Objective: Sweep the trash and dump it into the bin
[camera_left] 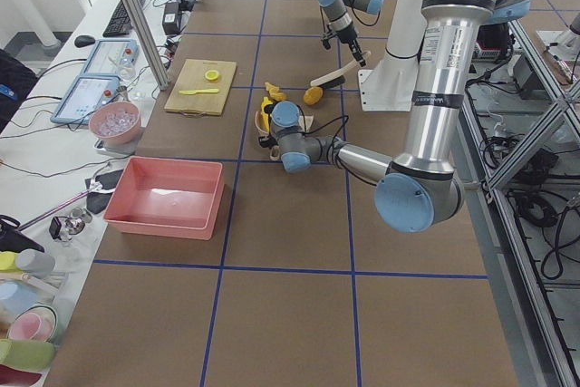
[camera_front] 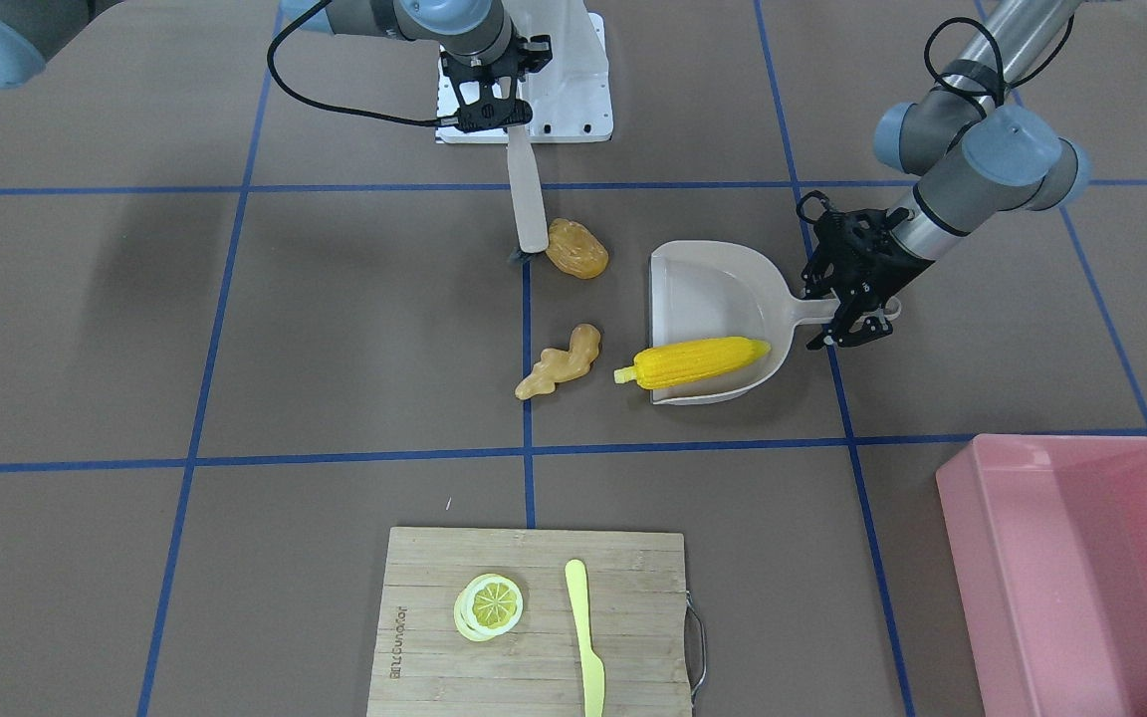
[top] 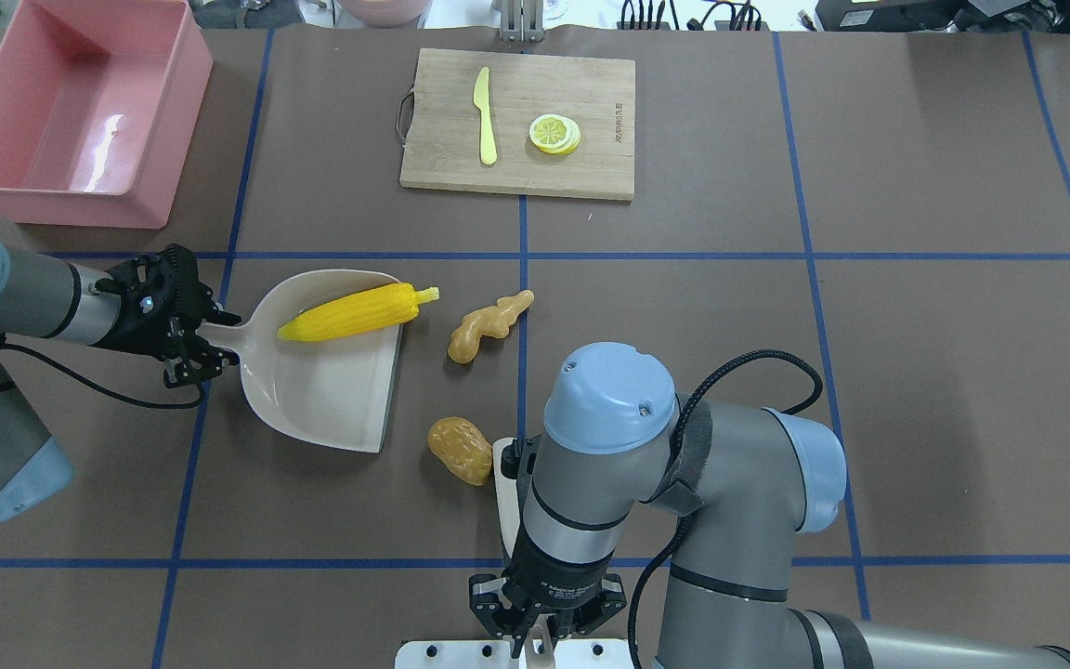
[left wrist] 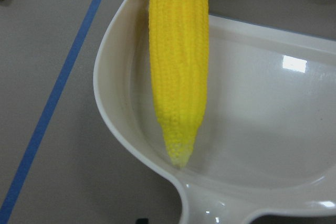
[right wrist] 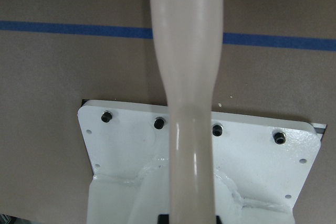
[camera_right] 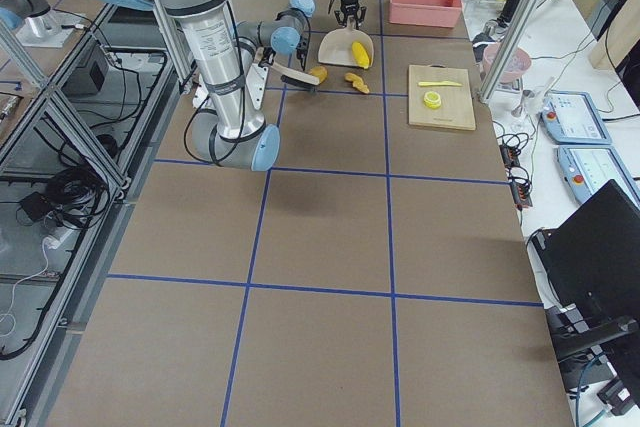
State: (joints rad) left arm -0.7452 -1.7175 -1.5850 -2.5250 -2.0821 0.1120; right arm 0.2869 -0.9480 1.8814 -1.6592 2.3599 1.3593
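a: nearest the robot?
b: the right gripper (camera_front: 491, 105), angled downward, pinched on the beige long-handled brush (camera_front: 526, 199); its bristle end sits just beside the glossy brown toy potato (camera_front: 576, 248).
a: further out?
b: the left gripper (camera_front: 857, 317), reaching in low, clamps the handle of the beige plastic dustpan (camera_front: 708, 289). the yellow toy corn cob (camera_front: 698, 361) lies in the dustpan, stem end over the lip; the knobbly tan toy ginger root (camera_front: 561, 360) just outside. farthest, the large shallow pink plastic bin (camera_front: 1081, 558), well apart.
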